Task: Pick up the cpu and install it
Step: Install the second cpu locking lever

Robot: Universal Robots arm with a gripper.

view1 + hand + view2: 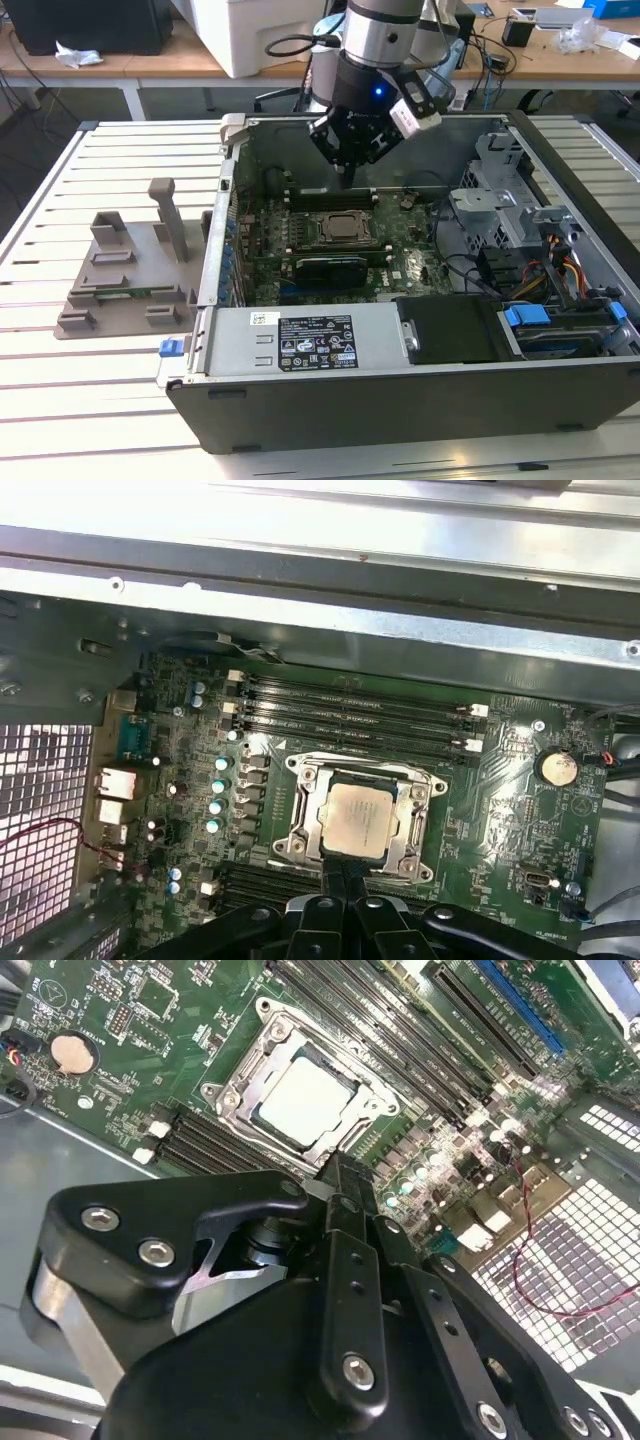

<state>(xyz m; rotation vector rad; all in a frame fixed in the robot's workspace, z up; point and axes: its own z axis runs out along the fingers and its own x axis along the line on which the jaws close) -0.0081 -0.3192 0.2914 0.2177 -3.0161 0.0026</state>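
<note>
Cpu (357,818) sits in motherboard socket (300,825), frame centre; install looks done. Gripper (342,1182) above it, fingers together, empty.

cpu (358,817): small thin square chip, pale silvery-grey metal top with a slightly lighter rim. Lies flat, face up, seated inside the metal-framed square socket (300,810) on the green motherboard (510,810), edges parallel to the socket frame. In the second wrist view same chip (303,1100) reads nearly white under glare, sitting level in the socket opening, metal frame around all four sides. In the exterior view cpu (345,227) is a small grey square mid-board inside the open case, between the memory slots on the far side and the long black expansion card (330,270) on the near side. Nothing touches its top.
</note>
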